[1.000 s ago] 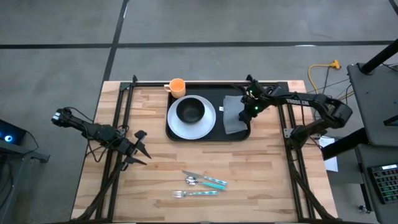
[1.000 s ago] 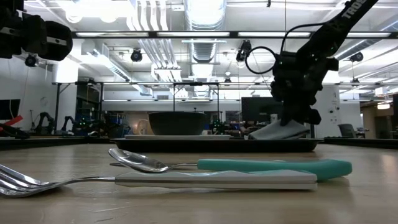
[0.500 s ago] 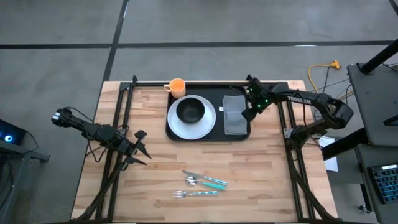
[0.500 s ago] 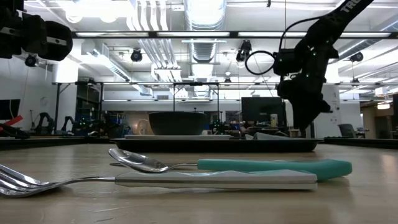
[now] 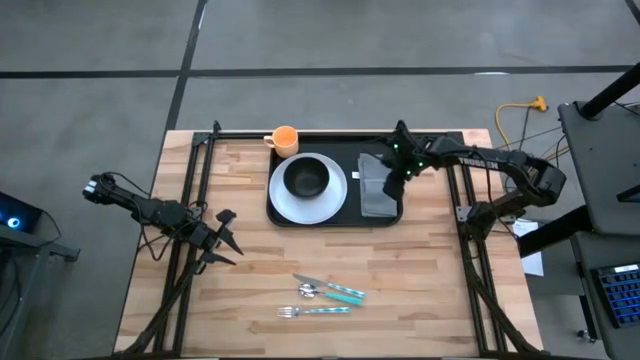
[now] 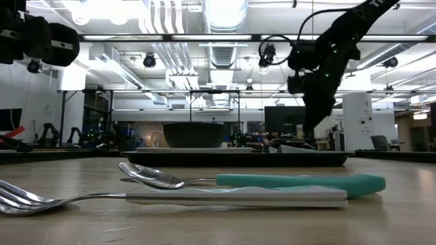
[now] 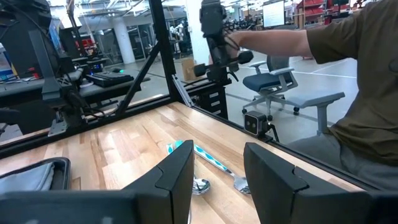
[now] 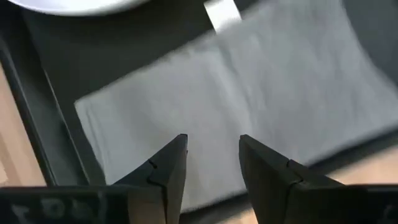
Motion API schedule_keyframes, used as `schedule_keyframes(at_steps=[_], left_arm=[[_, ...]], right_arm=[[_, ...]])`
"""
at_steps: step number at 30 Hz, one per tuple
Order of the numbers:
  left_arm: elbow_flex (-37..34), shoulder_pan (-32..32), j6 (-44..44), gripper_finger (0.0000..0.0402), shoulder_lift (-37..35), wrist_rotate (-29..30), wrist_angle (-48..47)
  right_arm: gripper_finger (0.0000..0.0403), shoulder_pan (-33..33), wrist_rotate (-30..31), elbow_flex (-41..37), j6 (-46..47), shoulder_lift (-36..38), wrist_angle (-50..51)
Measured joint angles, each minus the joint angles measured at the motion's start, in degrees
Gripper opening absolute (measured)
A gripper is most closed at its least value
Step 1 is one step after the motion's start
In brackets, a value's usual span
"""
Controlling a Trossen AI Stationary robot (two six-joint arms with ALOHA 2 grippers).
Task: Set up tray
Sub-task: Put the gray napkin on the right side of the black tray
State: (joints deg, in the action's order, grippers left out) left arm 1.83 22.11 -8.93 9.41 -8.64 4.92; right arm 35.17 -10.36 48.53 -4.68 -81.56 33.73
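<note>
The black tray point(image 5: 354, 204) lies at the table's far middle and shows as a dark strip in the low view point(image 6: 238, 158). On it sit a white plate point(image 5: 330, 202) with a black bowl point(image 5: 307, 177) and, to the right, a folded grey napkin point(image 5: 377, 190) lying flat point(image 8: 249, 87). An orange cup point(image 5: 285, 139) stands at the tray's far left corner. My right gripper point(image 5: 392, 180) hovers open over the napkin point(image 8: 213, 152), clear of it in the low view point(image 6: 310, 135). My left gripper point(image 5: 222, 243) waits open near the table's left edge point(image 7: 217, 168).
A spoon point(image 5: 330, 291) and a fork point(image 5: 314, 311) with teal and white handles lie on the wood near the table's near edge, close to the low camera point(image 6: 259, 181). Black frame rails run along the left, right and far sides. A person point(image 7: 348, 74) sits by the table's near edge.
The napkin's end, raised under my right gripper a second ago, has dropped and now lies flat on the tray. My right gripper has risen off the napkin and drifted slightly toward the table's far side.
</note>
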Motion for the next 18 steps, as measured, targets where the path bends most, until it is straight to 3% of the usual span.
schedule_keyframes(at_steps=[7,18], left_arm=[[0.0,0.0,0.0,0.0122,0.0,-0.01,-0.01],[0.0,-0.02,0.01,0.0122,0.0,0.0,0.0]], right_arm=[[0.0141,-3.34,0.88,-0.02,-3.73,-0.04,-9.96],[0.0132,-3.29,1.79,-2.23,-1.67,-0.04,-10.31]])
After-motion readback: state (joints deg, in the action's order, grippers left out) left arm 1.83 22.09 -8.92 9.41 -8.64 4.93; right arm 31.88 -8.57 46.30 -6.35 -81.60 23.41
